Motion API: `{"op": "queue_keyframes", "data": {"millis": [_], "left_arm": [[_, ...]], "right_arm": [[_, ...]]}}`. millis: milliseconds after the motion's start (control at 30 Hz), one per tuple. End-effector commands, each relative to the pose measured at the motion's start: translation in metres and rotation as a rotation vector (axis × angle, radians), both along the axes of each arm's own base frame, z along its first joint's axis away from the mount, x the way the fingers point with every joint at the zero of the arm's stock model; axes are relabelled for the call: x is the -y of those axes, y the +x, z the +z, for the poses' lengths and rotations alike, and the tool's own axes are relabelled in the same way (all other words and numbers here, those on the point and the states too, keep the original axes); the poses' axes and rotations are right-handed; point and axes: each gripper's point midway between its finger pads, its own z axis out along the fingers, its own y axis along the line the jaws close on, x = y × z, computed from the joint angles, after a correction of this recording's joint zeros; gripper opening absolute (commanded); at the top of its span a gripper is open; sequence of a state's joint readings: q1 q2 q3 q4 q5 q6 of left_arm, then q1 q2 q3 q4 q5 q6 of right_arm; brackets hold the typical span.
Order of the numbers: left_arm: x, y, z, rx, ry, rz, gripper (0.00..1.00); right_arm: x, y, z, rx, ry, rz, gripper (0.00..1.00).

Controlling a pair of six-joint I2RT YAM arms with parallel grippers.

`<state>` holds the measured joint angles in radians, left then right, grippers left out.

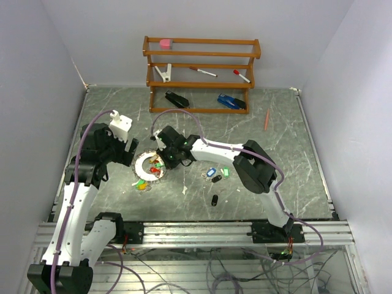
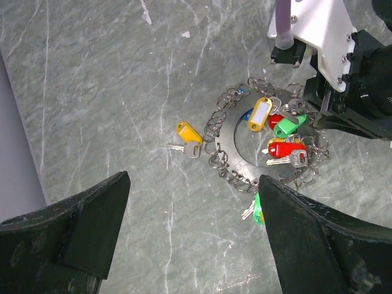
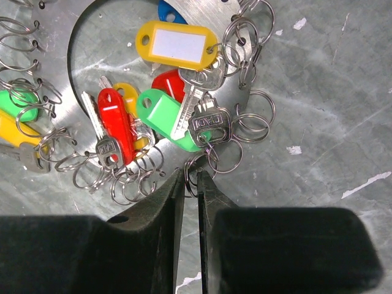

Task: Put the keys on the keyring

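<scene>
The green marbled desk (image 1: 288,141) is carrying everything, with a wooden shelf (image 1: 208,41) standing at its far edge. The left arm (image 1: 73,202) is reaching in from the left side. The right arm (image 1: 257,168) is bending back across the middle, and both are ending at the keyring (image 2: 228,138).

The left end effector (image 2: 193,184) is hanging above the desk just beside the keyring, its fingers spread wide and grasping nothing (a yellow-tagged key (image 2: 188,133) is lying on the desk under the gap). The right end effector (image 3: 190,177) is sitting low at the keyring's rim, clenched down to a thin slit. The wire of one split ring (image 3: 195,160) is running into that slit, so it is looking pinched.

The keyring is lying flat on the desk between the two end effectors, left of centre. It is a flat silvery hoop fringed with many small wire loops, and a yellow tag (image 3: 174,43), a red tag (image 3: 115,122) and a green tag (image 3: 162,113) are crowding its opening.

The loose keys (image 1: 212,173) are lying on the desk to the keyring's right, well apart from it and near the right arm's elbow. They are showing as a blue one, a green one (image 1: 225,172), a black one (image 1: 217,179) and another black one (image 1: 215,199) nearer the front edge.
</scene>
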<state>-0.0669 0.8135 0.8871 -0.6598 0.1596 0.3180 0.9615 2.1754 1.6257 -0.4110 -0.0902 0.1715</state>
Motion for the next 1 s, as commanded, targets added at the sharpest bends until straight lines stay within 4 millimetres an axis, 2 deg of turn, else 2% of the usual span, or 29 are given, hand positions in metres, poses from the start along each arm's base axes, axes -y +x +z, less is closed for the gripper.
{"op": "queue_keyframes", "data": {"millis": [0,167,233,300,433,500,600,633,800,967], "left_arm": [[0.003,0.002,0.010,0.029,-0.020,-0.009,0.96],[0.004,0.002,0.010,0.030,-0.027,-0.012,0.96],[0.005,0.002,0.010,0.027,-0.031,-0.013,0.96],[0.005,0.002,0.009,0.026,-0.036,-0.016,0.96],[0.009,0.003,0.015,0.035,-0.051,-0.026,0.96],[0.014,0.004,0.023,0.040,-0.074,-0.043,0.96],[0.024,0.008,0.038,0.050,-0.125,-0.076,0.96],[0.030,0.010,0.043,0.053,-0.149,-0.093,0.96],[0.056,0.017,0.065,0.046,-0.273,-0.182,0.96],[0.083,0.009,0.076,-0.003,-0.387,-0.305,0.95]], "right_arm": [[0.009,-0.003,-0.010,-0.016,-0.035,-0.013,0.15],[0.011,0.003,-0.010,0.011,-0.051,-0.020,0.15],[0.012,0.005,-0.010,0.015,-0.056,-0.022,0.10],[0.013,0.006,-0.007,0.021,-0.053,-0.028,0.00],[0.013,0.010,0.008,0.052,-0.020,-0.040,0.00],[0.011,0.013,0.025,0.076,0.013,-0.042,0.00],[0.005,0.017,0.064,0.126,0.082,-0.037,0.00],[0.003,0.018,0.089,0.156,0.124,-0.036,0.00],[0.002,0.016,0.160,0.233,0.251,-0.019,0.00],[0.007,0.009,0.207,0.282,0.344,-0.021,0.00]]}}
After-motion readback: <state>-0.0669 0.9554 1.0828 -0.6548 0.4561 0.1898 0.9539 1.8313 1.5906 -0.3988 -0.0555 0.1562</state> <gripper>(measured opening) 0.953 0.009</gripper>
